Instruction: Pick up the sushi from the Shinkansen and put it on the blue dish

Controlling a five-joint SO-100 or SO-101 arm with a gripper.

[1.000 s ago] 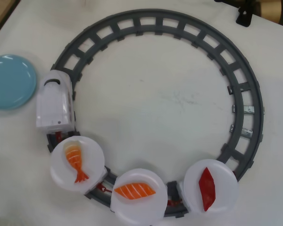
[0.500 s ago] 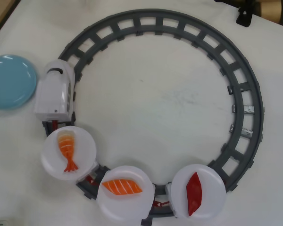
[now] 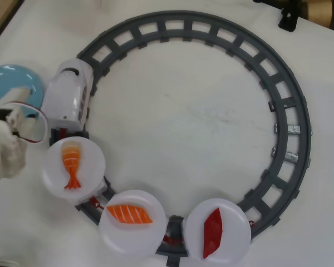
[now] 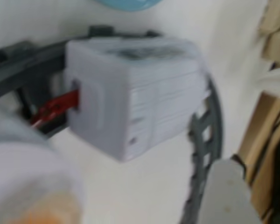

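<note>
White robot arm (image 3: pixel 5 142) enters at overhead left edge over the round light-blue dish (image 3: pixel 14 80), gripper jaws not discernible, can't tell opening or hold. Dark-red diamond tuna sushi (image 3: pixel 212 233) lies on the last round white plate (image 3: pixel 218 231) behind the white bullet train (image 3: pixel 69 99) on the grey circular track (image 3: pixel 289 111), well apart from the arm

The surface (image 3: pixel 189 122) is white and fills almost the whole overhead view. It looks smooth, with a few faint gray smudges near its middle. The light is soft and even, and the shadows on it are pale. At the top left corner a thin strip of brown wood (image 3: pixel 1 19) shows past the edge of the surface. At the top right corner there is a black clamp (image 3: pixel 288 19) with something tan beside it. In the wrist view, which is blurry, brown cardboard (image 4: pixel 263 140) stands past the right edge of the white surface.
</note>
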